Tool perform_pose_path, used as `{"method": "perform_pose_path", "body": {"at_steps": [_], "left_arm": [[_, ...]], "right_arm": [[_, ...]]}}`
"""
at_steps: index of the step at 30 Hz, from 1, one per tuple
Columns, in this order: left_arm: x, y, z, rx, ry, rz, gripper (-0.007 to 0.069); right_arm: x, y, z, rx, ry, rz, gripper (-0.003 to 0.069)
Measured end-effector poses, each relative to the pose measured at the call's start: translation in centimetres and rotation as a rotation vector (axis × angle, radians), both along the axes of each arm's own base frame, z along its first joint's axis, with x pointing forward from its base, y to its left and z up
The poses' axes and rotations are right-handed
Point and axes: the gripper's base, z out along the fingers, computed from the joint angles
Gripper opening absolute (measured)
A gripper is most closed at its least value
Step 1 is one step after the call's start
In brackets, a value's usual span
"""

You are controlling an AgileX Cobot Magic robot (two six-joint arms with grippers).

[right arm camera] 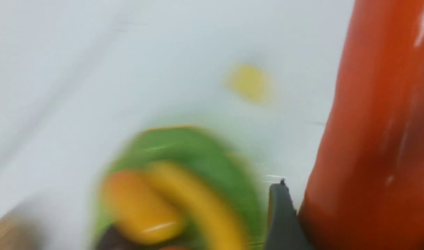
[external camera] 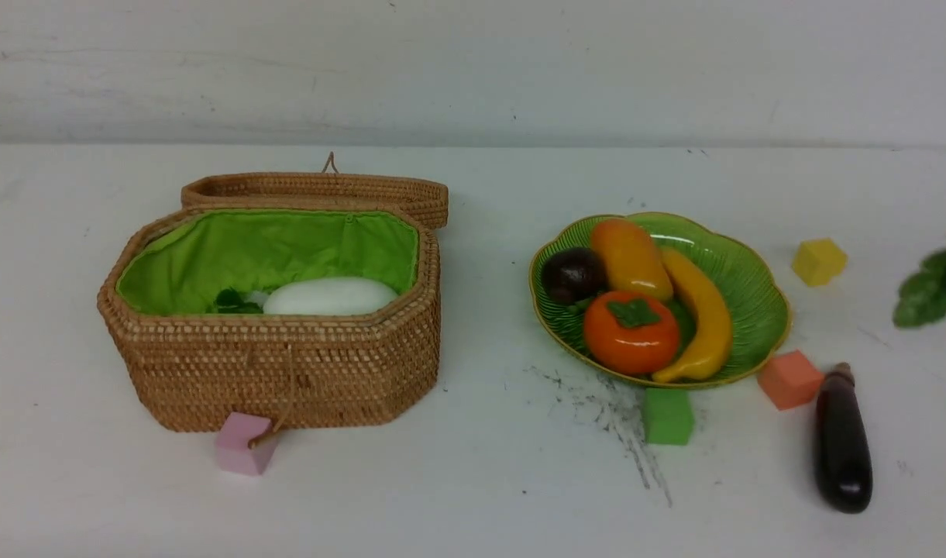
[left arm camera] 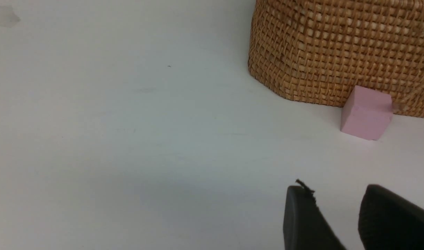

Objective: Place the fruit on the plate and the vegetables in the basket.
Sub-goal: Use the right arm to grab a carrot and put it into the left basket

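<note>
The green plate holds all the fruit: persimmon, mangosteen, mango and banana. The open basket contains the white radish. On the table at the front right lies the eggplant. My right gripper is shut on the red-orange carrot, which hangs at the right edge of the front view with its green leaves. Only one finger of that gripper shows. My left gripper is open and empty above the table, near the basket wall.
The basket's lid lies folded back behind it. Foam cubes sit around: pink against the basket front, green and orange by the plate's near rim, yellow beyond it. The right wrist view is motion-blurred.
</note>
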Motion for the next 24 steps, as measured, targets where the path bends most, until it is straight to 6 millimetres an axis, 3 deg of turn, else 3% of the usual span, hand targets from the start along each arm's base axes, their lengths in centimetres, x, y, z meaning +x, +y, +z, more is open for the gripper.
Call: {"method": "perform_pose_path", "body": {"at_steps": [3, 5, 6, 7, 8, 13, 14, 17, 24], "left_arm": [[0.0, 0.0, 0.0, 0.0, 0.0, 0.0, 0.0238], [0.0, 0.0, 0.0, 0.0, 0.0, 0.0, 0.0238], [0.0, 0.0, 0.0, 0.0, 0.0, 0.0, 0.0238], [0.0, 0.0, 0.0, 0.0, 0.0, 0.0, 0.0238], [0.0, 0.0, 0.0, 0.0, 0.0, 0.0, 0.0238], [0.0, 0.0, 0.0, 0.0, 0.0, 0.0, 0.0238], [0.0, 0.0, 0.0, 0.0, 0.0, 0.0, 0.0238], [0.0, 0.0, 0.0, 0.0, 0.0, 0.0, 0.0238], [0.0, 0.0, 0.0, 0.0, 0.0, 0.0, 0.0238]], "right_arm": [[0.9, 4.2, 2.1, -0.05, -0.057, 0.202, 0.0397], [1.4, 7.3, 2.4, -0.068, -0.055, 0.326, 0.0397], [1.7, 8.7, 2.4, -0.072, -0.045, 0.38, 0.0397], [1.9, 8.8, 2.3, -0.075, -0.041, 0.384, 0.0397], [2.3, 11.0, 2.1, -0.091, -0.017, 0.468, 0.0397], [4.6, 17.0, 0.6, -0.216, 0.068, 0.723, 0.0397], [4.6, 17.1, 0.8, -0.22, 0.063, 0.731, 0.0397], [6.3, 20.1, 0.1, -0.276, 0.062, 0.851, 0.0397], [9.7, 24.3, -2.3, -0.188, -0.019, 0.951, 0.0397]]}}
